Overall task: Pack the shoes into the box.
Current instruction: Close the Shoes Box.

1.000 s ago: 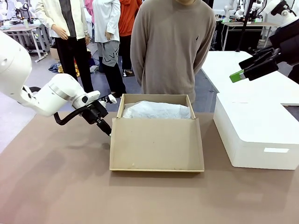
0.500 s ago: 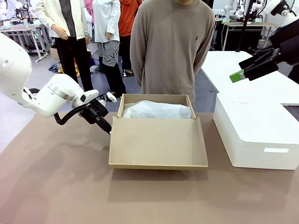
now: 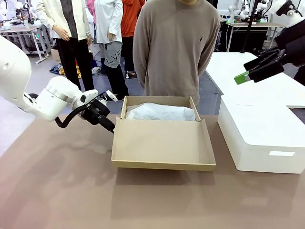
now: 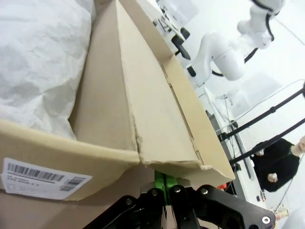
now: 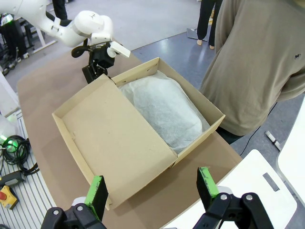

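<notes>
A: Where is the box [image 3: 159,129]?
B: Mid-desk [image 3: 57,191], tissue [image 3: 159,112] mounded inside, flap lid [image 3: 159,143] swung out.
A: Left end effector [image 3: 107,124]?
B: Closed at the flap's left corner, probably to hinge it.
A: Right end effector [image 3: 244,76]?
B: Open, empty, parked above the white block [image 3: 259,138], right of the box.

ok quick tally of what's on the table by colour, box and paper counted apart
brown: 1, the box
white: 2, the tissue paper and the big white block
total: 3
</notes>
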Tool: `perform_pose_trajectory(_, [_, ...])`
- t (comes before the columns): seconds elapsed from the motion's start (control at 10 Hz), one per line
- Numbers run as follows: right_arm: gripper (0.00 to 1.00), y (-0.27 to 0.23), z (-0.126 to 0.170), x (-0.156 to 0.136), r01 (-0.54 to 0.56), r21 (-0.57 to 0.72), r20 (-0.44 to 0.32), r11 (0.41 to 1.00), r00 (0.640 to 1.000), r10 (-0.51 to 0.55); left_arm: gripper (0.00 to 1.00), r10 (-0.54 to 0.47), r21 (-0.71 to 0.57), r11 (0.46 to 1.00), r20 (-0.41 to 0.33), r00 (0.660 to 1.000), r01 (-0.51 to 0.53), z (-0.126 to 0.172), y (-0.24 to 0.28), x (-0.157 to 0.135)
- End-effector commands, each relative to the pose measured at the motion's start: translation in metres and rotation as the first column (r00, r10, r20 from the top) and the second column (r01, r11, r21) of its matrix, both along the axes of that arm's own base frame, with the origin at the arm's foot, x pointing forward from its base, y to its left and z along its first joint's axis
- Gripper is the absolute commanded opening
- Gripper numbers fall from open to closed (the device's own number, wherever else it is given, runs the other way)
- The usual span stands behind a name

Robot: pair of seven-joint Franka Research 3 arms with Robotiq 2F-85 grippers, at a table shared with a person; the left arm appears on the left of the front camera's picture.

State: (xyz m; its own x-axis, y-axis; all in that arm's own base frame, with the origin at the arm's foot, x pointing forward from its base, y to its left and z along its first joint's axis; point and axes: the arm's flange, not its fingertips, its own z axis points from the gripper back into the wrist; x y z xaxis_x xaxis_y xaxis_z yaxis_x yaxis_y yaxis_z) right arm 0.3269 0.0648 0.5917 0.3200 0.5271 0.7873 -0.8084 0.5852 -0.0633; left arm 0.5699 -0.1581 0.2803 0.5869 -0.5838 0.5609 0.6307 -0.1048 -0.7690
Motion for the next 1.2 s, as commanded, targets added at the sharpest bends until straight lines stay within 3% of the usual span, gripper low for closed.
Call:
perform_pose_trajectory(0.0, [1.00, 0.0002, -0.0008, 0.0006, -0.010, 0.018, 0.001, 1.000, 1.000, 0.010, 0.00, 0.071, -0.044, 0.996, -0.040, 0.997, -0.072, 0.0044, 0.0000, 0.0002])
perform_pose_trajectory(0.4, [1.00, 0.0002, -0.0008, 0.0006, -0.010, 0.018, 0.001, 1.000, 1.000, 0.010, 0.00, 0.086, -0.129, 0.986, -0.124, 0.988, -0.102, 0.0039, 0.0021, 0.0048])
perform_pose_trajectory(0.8, [1.00, 0.0002, -0.0008, 0.0006, -0.010, 0.018, 0.001, 1.000, 1.000, 0.010, 0.00, 0.024, -0.235, 0.967, -0.293, 0.956, -0.097, 0.0018, 0.0032, 0.0049])
perform_pose_trajectory(1.1, [1.00, 0.0002, -0.0008, 0.0006, -0.010, 0.018, 0.001, 1.000, 1.000, 0.010, 0.00, 0.052, -0.253, 0.959, -0.295, 0.954, -0.130, 0.0090, 0.0053, 0.0032])
